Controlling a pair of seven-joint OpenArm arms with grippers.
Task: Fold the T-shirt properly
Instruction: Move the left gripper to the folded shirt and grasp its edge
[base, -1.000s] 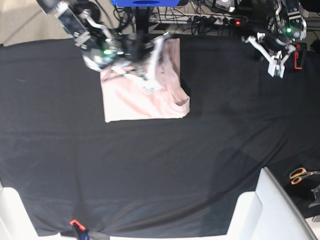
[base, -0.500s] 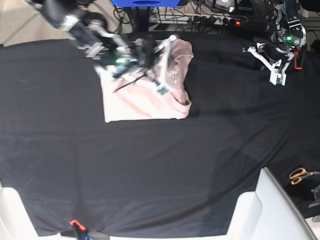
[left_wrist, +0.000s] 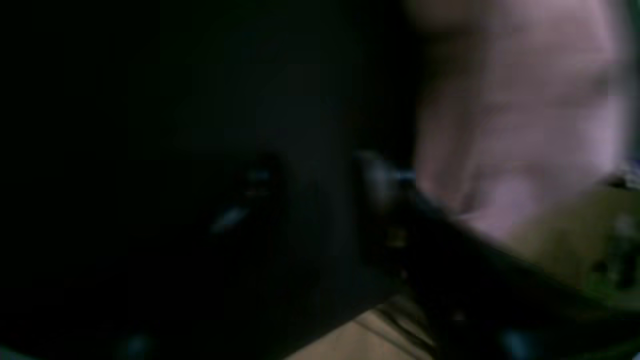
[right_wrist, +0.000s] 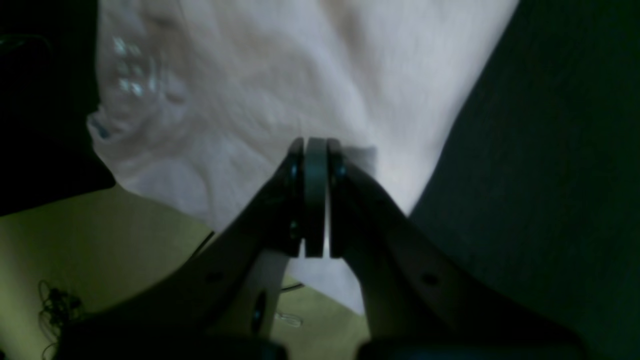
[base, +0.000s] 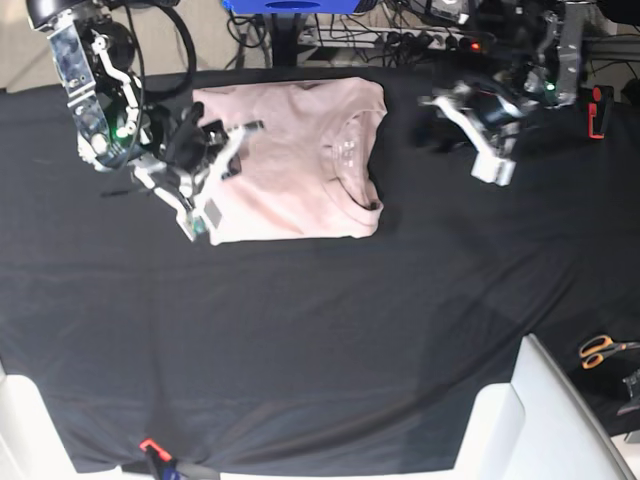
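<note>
The pale pink cotton T-shirt (base: 290, 165), folded into a rectangle, lies flat on the black table cloth (base: 320, 340) just ahead of the right gripper (base: 205, 170), whose jaws are pressed together and hold nothing. The left gripper (base: 480, 125) is apart from the collar side, and its jaws are opening. I judge the right arm is nearer.

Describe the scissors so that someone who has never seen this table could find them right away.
Start from the black cloth that covers the table and follow it to the near right-hand edge in the base view. Just beyond the white panel there lie the scissors. Their orange handles set them apart from the dark things around them.
</note>
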